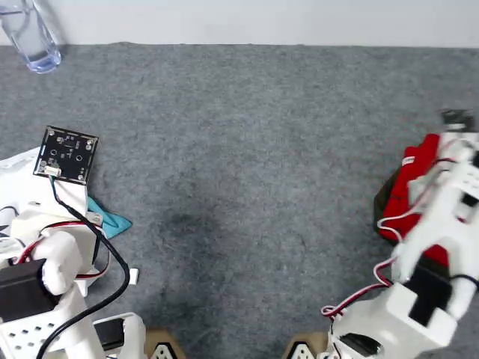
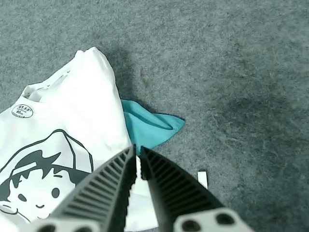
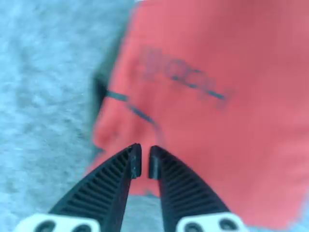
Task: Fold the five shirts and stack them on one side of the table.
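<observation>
Jaws near-shut, empty: left jaws over white shirt point(image 2: 72, 121) (cartoon print), right jaws over red shirt point(image 3: 231, 121).

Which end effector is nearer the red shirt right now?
Right. The right end effector hangs over the edge of the red shirt; the left end effector is across the table, over the white shirt.

White arms point(image 1: 426, 243); ribbed black left claw point(image 2: 137, 154), right claw point(image 3: 144, 162)
</observation>
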Controlling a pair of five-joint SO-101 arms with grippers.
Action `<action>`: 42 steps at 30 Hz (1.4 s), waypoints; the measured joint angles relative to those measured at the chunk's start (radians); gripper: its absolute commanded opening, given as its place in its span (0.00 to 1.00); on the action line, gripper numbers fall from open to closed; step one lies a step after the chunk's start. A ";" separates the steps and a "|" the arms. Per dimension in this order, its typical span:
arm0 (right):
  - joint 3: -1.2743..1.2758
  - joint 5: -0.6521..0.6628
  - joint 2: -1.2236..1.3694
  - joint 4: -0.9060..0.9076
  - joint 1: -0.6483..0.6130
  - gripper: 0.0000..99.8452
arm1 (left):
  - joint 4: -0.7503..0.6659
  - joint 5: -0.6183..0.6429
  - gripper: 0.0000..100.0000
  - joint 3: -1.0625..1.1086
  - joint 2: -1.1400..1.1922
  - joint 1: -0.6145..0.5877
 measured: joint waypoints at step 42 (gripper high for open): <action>0.631 0.107 -1.042 0.313 -0.147 0.01 | -0.239 -1.323 0.25 0.256 0.299 -0.713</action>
